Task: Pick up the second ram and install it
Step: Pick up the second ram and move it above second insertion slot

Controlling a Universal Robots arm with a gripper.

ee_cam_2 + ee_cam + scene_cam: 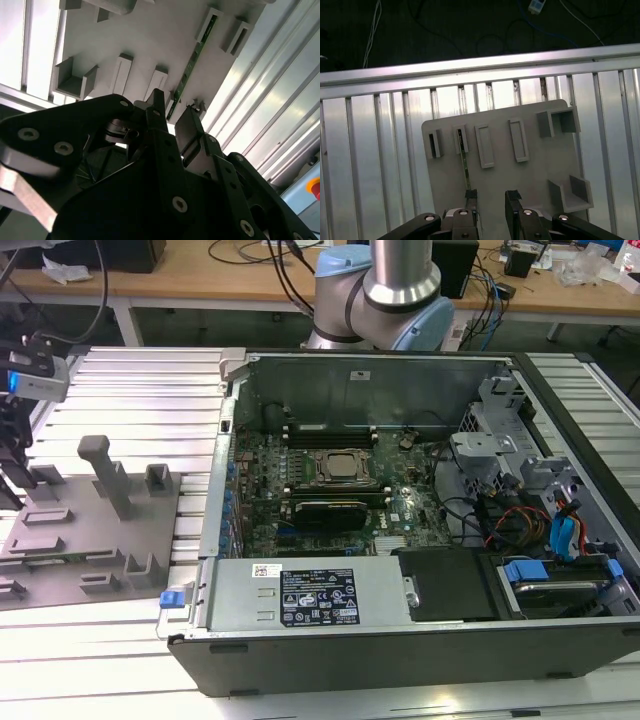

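The second ram point(465, 167) is a thin green stick standing on edge in a slot of the grey fixture plate point(535, 175). In the second wrist view the ram point(194, 62) runs along the plate toward the fingertips. My gripper point(491, 197) hangs over the ram's near end with its black fingers point(471, 199) apart. The stick lines up with one finger rather than the middle of the gap. Nothing is held. In the second wrist view the gripper point(175, 112) is also open just above the ram's end. In the exterior view the gripper point(10, 475) is at the far left, over the fixture plate point(90, 540).
An open computer case point(420, 640) lies in the exterior view's middle and right, with the green motherboard point(340, 490), cables and drive bays inside. Grey posts and blocks point(105, 475) rise from the fixture plate. Ribbed aluminium table point(140, 390) surrounds both. The arm's base point(385, 300) stands behind the case.
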